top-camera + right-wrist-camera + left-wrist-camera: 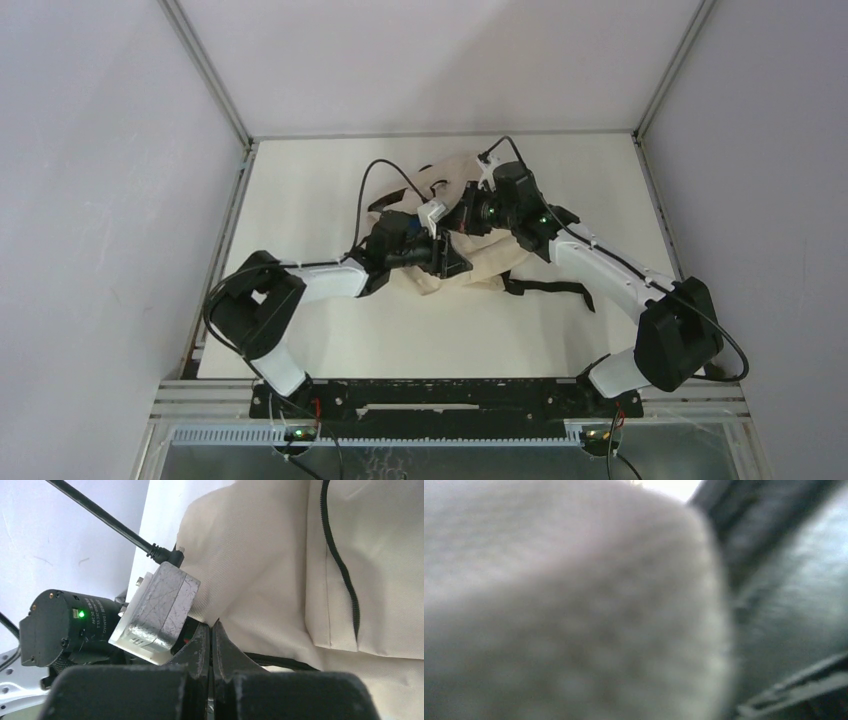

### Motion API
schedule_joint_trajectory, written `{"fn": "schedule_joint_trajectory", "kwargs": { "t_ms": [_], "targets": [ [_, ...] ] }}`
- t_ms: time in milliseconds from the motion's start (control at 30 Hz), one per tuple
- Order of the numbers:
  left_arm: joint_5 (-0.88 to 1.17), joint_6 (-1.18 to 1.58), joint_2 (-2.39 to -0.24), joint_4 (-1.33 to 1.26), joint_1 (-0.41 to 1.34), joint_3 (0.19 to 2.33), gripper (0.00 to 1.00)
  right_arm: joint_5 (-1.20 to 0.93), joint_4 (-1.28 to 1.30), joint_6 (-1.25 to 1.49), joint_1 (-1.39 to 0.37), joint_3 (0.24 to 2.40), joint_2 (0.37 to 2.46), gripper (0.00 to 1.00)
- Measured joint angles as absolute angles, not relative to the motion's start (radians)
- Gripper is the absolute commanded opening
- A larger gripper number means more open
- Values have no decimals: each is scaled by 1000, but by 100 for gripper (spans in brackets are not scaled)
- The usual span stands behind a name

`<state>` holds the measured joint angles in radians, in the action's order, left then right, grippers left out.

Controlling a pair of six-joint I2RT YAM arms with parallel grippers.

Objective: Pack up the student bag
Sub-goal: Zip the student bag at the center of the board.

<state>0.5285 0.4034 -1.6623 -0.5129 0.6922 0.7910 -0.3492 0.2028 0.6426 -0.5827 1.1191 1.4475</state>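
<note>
The cream student bag lies crumpled in the middle of the table with both arms reaching into it. In the right wrist view its fabric fills the upper right, with a black zipper line. My right gripper is shut, its tips pinching a fold of the bag's fabric; from above it sits over the bag's upper part. My left gripper is pressed against the bag's near side. The left wrist view is blurred, filled by cream fabric, and its fingers do not show.
Black straps trail from the bag to the right on the table. The left arm's silver wrist camera and its black cable sit just left of my right fingertips. Grey walls enclose the table.
</note>
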Motion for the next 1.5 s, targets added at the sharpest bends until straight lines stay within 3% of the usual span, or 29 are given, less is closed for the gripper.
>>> {"fn": "schedule_joint_trajectory", "kwargs": {
  "t_ms": [133, 200, 267, 400, 467, 500, 633, 700, 833, 967, 1167, 1333, 1500],
  "targets": [
    [531, 444, -1665, -593, 700, 764, 36, -358, 178, 659, -580, 1109, 1448, 0],
    [528, 459, -1665, -620, 700, 747, 22, -363, 168, 664, -580, 1103, 1448, 0],
    [527, 470, -1665, -647, 702, 733, 19, -361, 162, 668, -580, 1097, 1448, 0],
    [527, 497, -1665, -685, 706, 711, 21, -361, 155, 676, -581, 1086, 1448, 0],
    [527, 509, -1665, -697, 707, 698, 33, -361, 153, 678, -582, 1078, 1448, 0],
    [527, 521, -1665, -700, 707, 690, 35, -362, 153, 678, -582, 1074, 1448, 3],
    [531, 566, -1665, -698, 707, 662, 33, -364, 175, 683, -577, 1059, 1430, 40],
    [533, 578, -1665, -694, 707, 653, 33, -361, 183, 685, -567, 1045, 1406, 52],
    [545, 595, -1665, -691, 707, 649, 37, -323, 204, 684, -534, 996, 1303, 58],
    [556, 615, -1665, -691, 707, 649, 42, -248, 228, 717, -456, 912, 1187, 61],
    [572, 649, -1669, -691, 706, 651, 35, -193, 267, 806, -374, 739, 1169, 64],
    [579, 685, -1686, -693, 697, 655, 28, -204, 275, 891, -373, 632, 1192, 50],
    [574, 711, -1686, -696, 683, 653, 22, -227, 212, 953, -380, 615, 1248, 50]
  ]
}}
